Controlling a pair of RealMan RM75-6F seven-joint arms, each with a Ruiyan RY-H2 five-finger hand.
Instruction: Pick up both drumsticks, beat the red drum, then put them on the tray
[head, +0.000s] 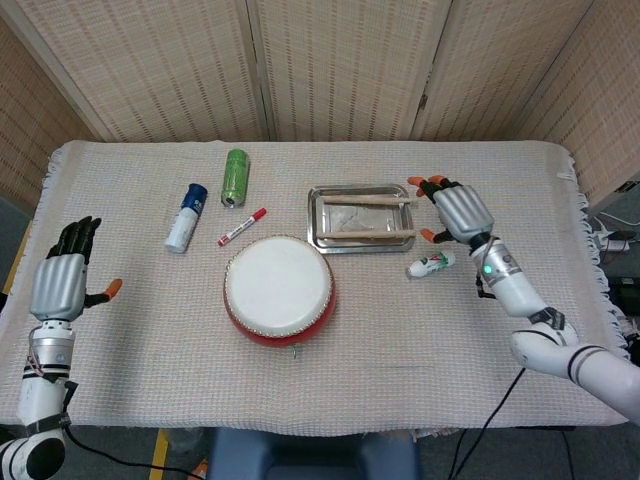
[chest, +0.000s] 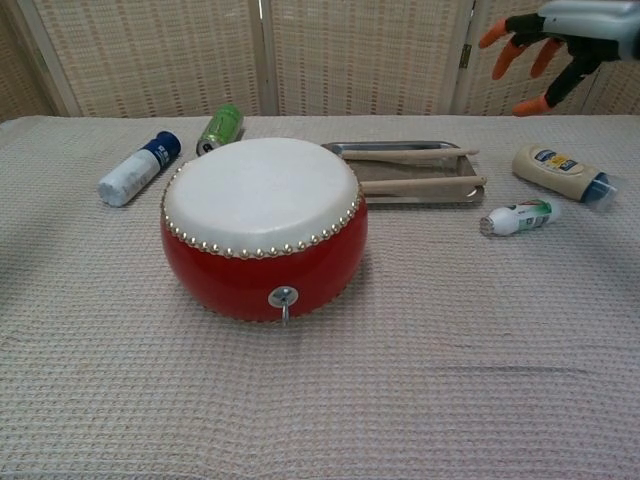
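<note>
Right hand (head: 457, 212): empty, fingers spread; raised just right of the tray, clear of its rim; seen high at the right edge in the chest view (chest: 545, 45).
Left hand (head: 60, 283): empty, fingers extended and apart; far left of the tray, beyond the drum, near the table's left edge; absent from the chest view.
Drumsticks: both inside the tray, lying lengthwise and roughly parallel; rear drumstick (head: 368, 200) along the far side, front drumstick (head: 366, 234) along the near side, tips reaching the tray's right rim.
Tray (head: 315, 215): metal, rectangular, flat on the cloth.
Red drum (head: 279, 290): white skin upward, just in front of the tray and slightly left.
Small bottle (head: 431, 265): on its side, just off the tray's front right corner.
Mayonnaise bottle (chest: 557, 172): right of the tray, hidden beneath the right hand in the head view.
Red marker (head: 242, 227), white-and-blue bottle (head: 185, 217), green can (head: 235, 177): left of the tray, well apart from it.
Stage, as judged: sticks delivered; only withdrawal of the hands left.
Good practice for withdrawal: lift upward before drawing back; fingers kept apart and clear of the stick tips at the right rim; path above the small bottle and mayonnaise bottle, not through them.
</note>
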